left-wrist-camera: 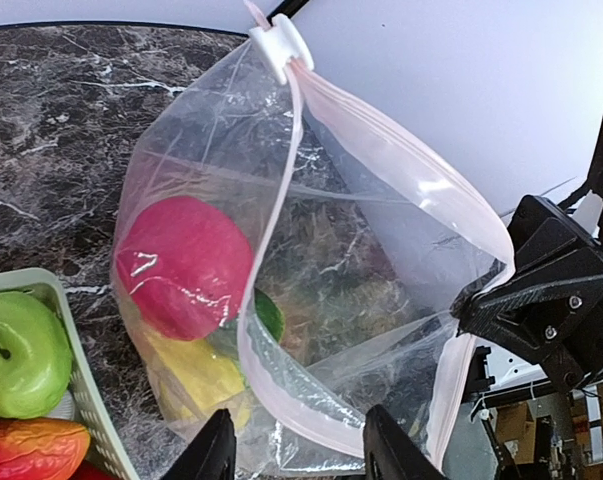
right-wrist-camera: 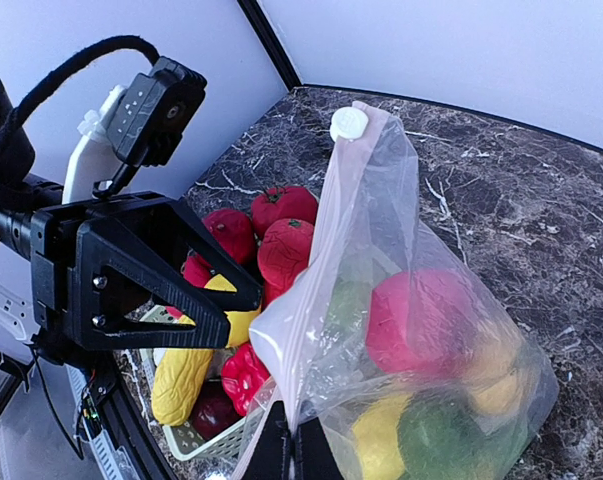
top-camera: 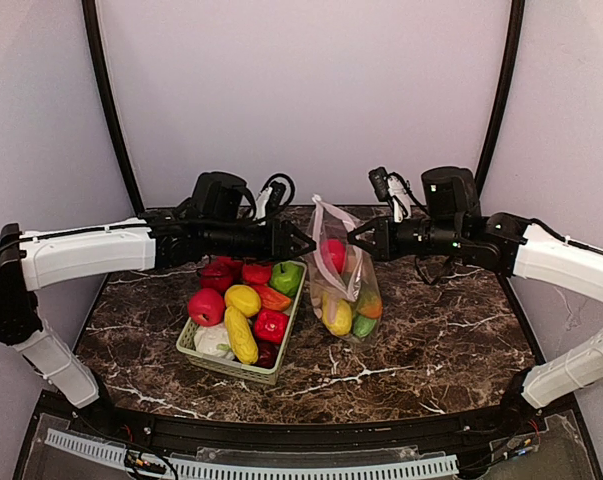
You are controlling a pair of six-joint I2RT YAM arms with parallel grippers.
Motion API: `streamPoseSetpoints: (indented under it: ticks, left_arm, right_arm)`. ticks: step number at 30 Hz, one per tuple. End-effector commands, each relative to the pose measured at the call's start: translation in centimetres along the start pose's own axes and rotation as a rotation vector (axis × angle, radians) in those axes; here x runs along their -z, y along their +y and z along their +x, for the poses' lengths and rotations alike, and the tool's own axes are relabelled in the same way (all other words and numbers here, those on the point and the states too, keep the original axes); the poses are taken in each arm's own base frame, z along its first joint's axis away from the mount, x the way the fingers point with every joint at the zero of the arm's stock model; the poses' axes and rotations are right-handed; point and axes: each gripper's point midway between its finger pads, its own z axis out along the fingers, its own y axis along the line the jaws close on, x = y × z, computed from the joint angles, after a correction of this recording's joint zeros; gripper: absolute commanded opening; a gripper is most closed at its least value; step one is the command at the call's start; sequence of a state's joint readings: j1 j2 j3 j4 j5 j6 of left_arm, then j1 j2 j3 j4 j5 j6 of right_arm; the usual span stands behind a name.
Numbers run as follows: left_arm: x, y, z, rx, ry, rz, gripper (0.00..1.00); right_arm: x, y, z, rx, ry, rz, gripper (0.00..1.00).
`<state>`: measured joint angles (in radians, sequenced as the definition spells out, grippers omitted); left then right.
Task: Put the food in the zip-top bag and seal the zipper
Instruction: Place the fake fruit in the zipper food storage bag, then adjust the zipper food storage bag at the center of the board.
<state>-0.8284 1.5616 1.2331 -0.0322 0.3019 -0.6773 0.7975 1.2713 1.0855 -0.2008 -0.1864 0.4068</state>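
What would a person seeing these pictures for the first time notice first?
The clear zip-top bag stands out at the centre of the table, hanging open with a red toy fruit inside, its rim pinched by the right tool. Left of it, a pale green basket brims with bright toy fruits and vegetables.

A robot lab's test booth, set up for a tabletop trial.

Plain pale panels (top-camera: 301,90) close off the back and both sides of the top view, with black poles (top-camera: 106,100) running up at the upper left and upper right. A left arm (top-camera: 91,250) and a right arm (top-camera: 561,262) reach in from the frame's side edges over a marble-print table (top-camera: 431,340). A slotted white cable duct (top-camera: 281,467) lines the bottom edge. Glossy toy food (top-camera: 243,300) in a basket (top-camera: 226,367) at centre, and a bag (top-camera: 346,285) beside it, read as staged props. At the lower right of the left wrist view, past the table's edge, a brown box (left-wrist-camera: 508,422) sits among dim gear.
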Motion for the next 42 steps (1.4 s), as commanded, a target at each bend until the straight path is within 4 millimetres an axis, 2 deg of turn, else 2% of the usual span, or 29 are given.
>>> streamPoseSetpoints:
  ticks: [1, 13, 25, 29, 40, 42]
  left_arm:
    - [-0.5, -2.1, -0.7, 0.025, -0.012, 0.111, 0.42]
    - [-2.1, -0.1, 0.5, 0.033, 0.038, 0.04, 0.37]
    - [-2.7, -0.2, 0.4, 0.039, 0.049, 0.053, 0.26]
    - [-2.8, -0.4, 0.3, 0.042, 0.046, 0.06, 0.2]
    - [-3.5, -0.7, 0.4, 0.045, 0.069, 0.084, 0.18]
    - [-3.4, -0.7, 0.1, 0.038, 0.058, 0.081, 0.13]
  right_arm:
    - [0.4, 0.3, -1.2, -0.006, -0.054, -0.021, 0.0]
    - [0.2, 0.1, -1.0, -0.007, -0.046, -0.019, 0.0]
    - [0.3, -0.1, -0.8, -0.013, -0.047, -0.016, 0.0]
    - [0.2, -0.2, -0.7, -0.015, -0.045, -0.014, 0.0]
    - [0.3, -0.3, -0.7, -0.018, -0.05, -0.015, 0.0]
    - [0.3, -0.3, -0.8, -0.018, -0.052, -0.013, 0.0]
